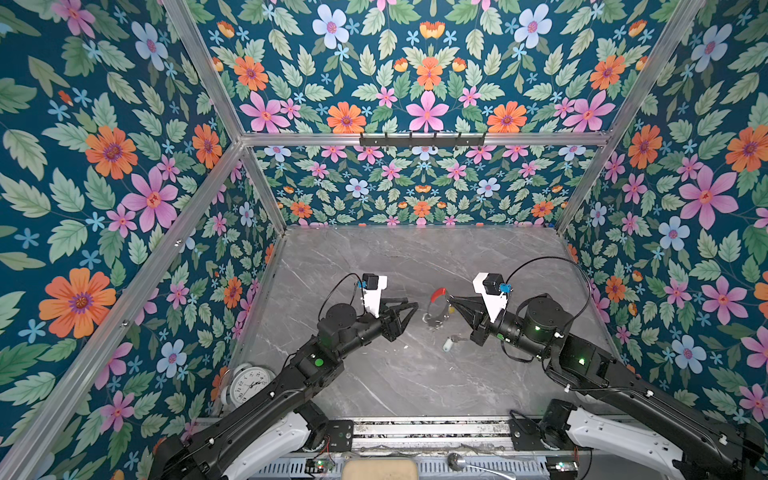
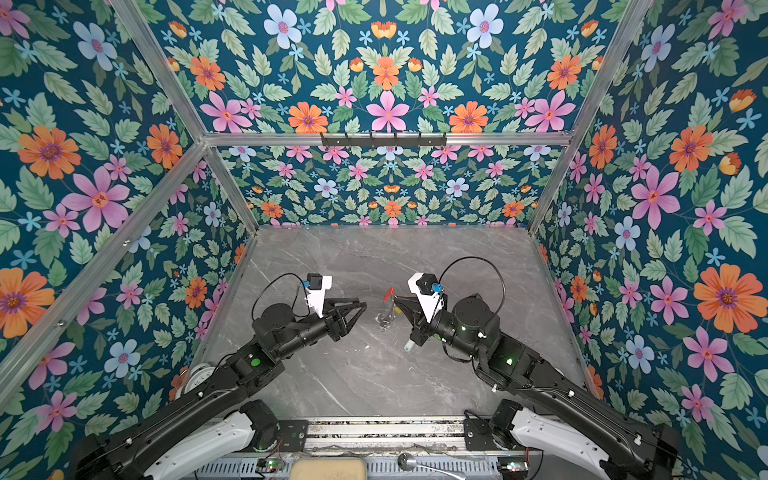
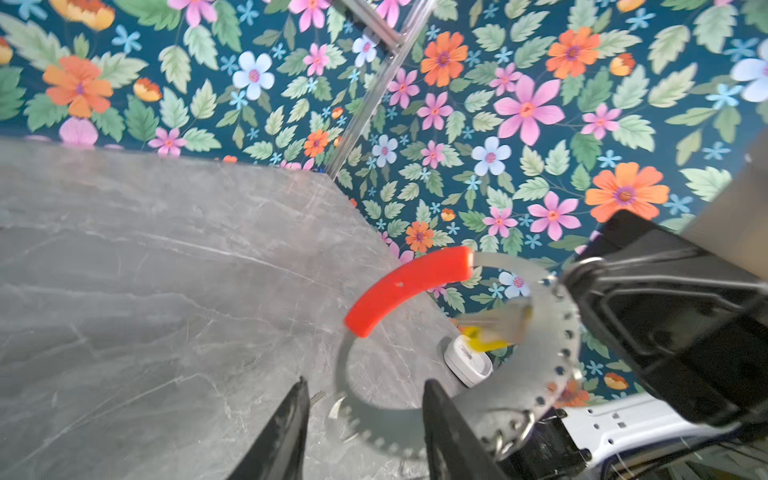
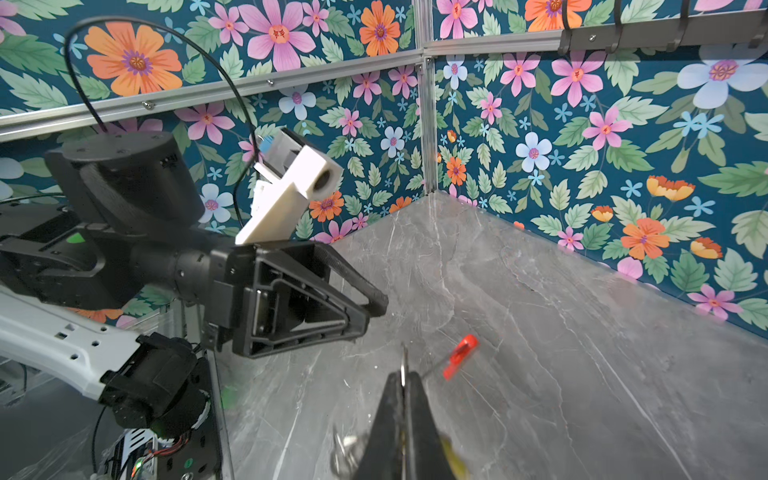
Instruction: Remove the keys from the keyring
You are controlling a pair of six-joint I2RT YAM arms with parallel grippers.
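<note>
Progress: about half done, by my reading
- White-tagged key (image 1: 448,344) lay flat on the table (image 1: 374,257), well apart from the keyring (image 3: 559,345) and nearer the robot's base than it. Judged to be off the ring
- Yellow-tagged key (image 1: 451,309) not yet off. It hung at the band just beside the right gripper (image 4: 403,376). In the left wrist view it was motion-blurred, so its exact attachment could not be made out

Grippers:
- Right gripper pressed together on the grey band, pinching it edge-on. A thin metal edge showed between its fingertips in the right wrist view. The keyring was held up off the table, roughly upright, near the centre of the workspace
- Left gripper (image 1: 411,306) partly spread and empty, just beside the keyring on the side opposite the right gripper, touching nothing that I could see

Look of the keyring: a flat grey closed-loop band with a row of small holes along its outer edge, small split rings (image 3: 509,436) dangling from some of them, and a red section (image 3: 409,286) joined to the grey at both ends. Thin and rigid-looking

Remaining: free the yellow-tagged key, then set it down
</note>
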